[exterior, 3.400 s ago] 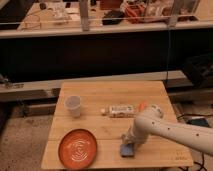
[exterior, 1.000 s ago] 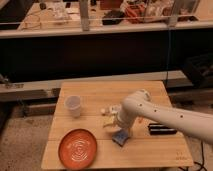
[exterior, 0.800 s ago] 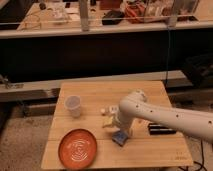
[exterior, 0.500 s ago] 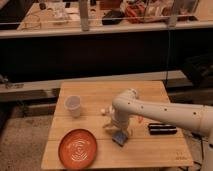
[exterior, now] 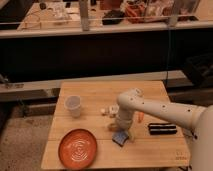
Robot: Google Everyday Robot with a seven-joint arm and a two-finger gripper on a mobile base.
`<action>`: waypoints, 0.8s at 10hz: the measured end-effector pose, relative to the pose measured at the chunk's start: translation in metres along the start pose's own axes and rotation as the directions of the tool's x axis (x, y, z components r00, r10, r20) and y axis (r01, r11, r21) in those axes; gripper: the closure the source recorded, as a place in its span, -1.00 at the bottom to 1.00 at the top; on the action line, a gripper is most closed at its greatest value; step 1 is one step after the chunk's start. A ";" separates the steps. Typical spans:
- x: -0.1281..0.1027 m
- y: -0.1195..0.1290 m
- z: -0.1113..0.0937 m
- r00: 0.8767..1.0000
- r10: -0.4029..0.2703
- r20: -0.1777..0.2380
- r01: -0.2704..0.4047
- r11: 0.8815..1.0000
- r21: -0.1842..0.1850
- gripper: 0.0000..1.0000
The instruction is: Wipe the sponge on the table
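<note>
Hanging at the end of the white arm (exterior: 160, 111), the pincer (exterior: 121, 129) points straight down at the sponge (exterior: 120, 139), directly over it. I cannot tell whether they touch. Pincer spread or pressed together: cannot tell from this view.

Sponge: small blue pad, flat on the worktop (exterior: 100, 90), a little front of centre. It lies just right of the orange plate (exterior: 78, 148) and apart from it. It sits skewed, corners turned off-square to the worktop's edges. The long axis seems to run front-left to back-right; not certain.

Writing: none legible. The white packet (exterior: 106, 111) is mostly behind the arm. Only its left end shows, and the label is covered.

Versus earlier frames:
- A few seconds back the sponge lay nearer the front edge and further right. It now sits further back and left.
- Over the last second its place is about unchanged, and the arm's elbow has barely moved.
- The packet was then in full view and is now covered.
- The black bar (exterior: 162, 129), then under the arm, is now exposed. It lies right of the sponge, well apart, long axis left to right.

Further out: white cup (exterior: 73, 106) upright toward the back-left, apart from the plate. A cluttered workbench (exterior: 100, 15) runs beyond the worktop.
</note>
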 end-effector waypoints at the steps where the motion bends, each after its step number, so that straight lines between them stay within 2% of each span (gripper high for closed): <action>1: 0.001 0.002 -0.001 1.000 0.007 -0.001 -0.007 1.000 0.003 -0.26; 3: 0.000 0.003 -0.006 0.999 0.019 -0.026 -0.019 1.000 -0.005 0.12; 4: 0.000 0.001 -0.011 0.998 0.023 -0.061 -0.024 1.000 -0.012 0.21; 6: -0.002 0.000 -0.019 0.994 0.024 -0.109 -0.027 0.999 -0.022 0.22; 8: -0.012 -0.012 -0.029 0.986 -0.009 -0.168 0.003 0.999 -0.034 0.22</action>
